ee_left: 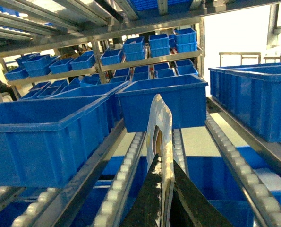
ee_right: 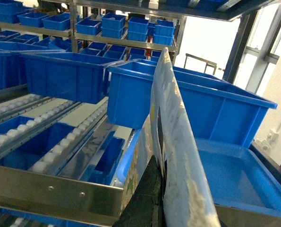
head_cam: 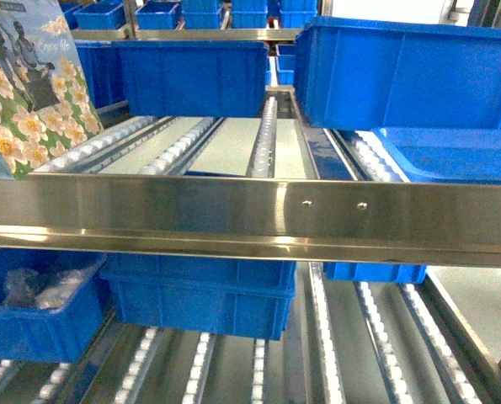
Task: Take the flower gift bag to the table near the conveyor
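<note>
The left hand point(ee_left: 165, 189) has its two dark fingers point(ee_left: 147, 203) closed narrow on the lower edge of the flower gift bag point(ee_left: 160, 123). The bag stands upright and edge-on straight ahead of it. A track of white rollers point(ee_left: 123, 175) of the conveyor point(ee_left: 83, 184) runs away just to the left of this hand, and another runs to its right. A blue bin point(ee_left: 161, 101) sits just beyond the bag, a larger bin point(ee_left: 41, 137) is to the hand's left, and rows of small bins point(ee_left: 131, 47) fill the far shelves.

Only a dark part of the right hand point(ee_right: 141, 203) shows, under a pale bag panel that rises in front of it, so I cannot tell its grip. A steel rail point(ee_right: 50, 191) lies to its lower left, a shallow blue tray point(ee_right: 234, 175) to its right and a bin point(ee_right: 211, 106) beyond.

In the head view the bag shows its flower-printed face at the upper left, held up in front of the front rail.
</note>
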You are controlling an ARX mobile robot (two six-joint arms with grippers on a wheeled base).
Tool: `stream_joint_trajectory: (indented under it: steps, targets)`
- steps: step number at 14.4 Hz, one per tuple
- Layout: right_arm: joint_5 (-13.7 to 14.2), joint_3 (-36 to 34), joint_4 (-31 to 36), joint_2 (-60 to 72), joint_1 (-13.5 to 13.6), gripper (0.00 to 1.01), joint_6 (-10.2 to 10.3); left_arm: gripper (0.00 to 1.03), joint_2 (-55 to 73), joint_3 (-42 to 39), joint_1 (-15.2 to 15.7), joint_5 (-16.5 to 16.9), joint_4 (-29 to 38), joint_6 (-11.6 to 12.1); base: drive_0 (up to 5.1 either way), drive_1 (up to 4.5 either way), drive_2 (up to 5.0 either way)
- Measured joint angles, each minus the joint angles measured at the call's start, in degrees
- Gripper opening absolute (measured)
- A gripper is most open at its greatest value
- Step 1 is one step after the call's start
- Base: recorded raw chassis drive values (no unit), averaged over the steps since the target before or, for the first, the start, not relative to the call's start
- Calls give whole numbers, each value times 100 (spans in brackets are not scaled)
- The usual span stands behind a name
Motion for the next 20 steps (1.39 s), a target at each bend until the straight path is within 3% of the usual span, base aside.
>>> stream_joint_trajectory:
  steps: [20]
  targets:
    - [0,0,0,0,0,2,0,2,0,0,0,0,-2,0,-465,64,389]
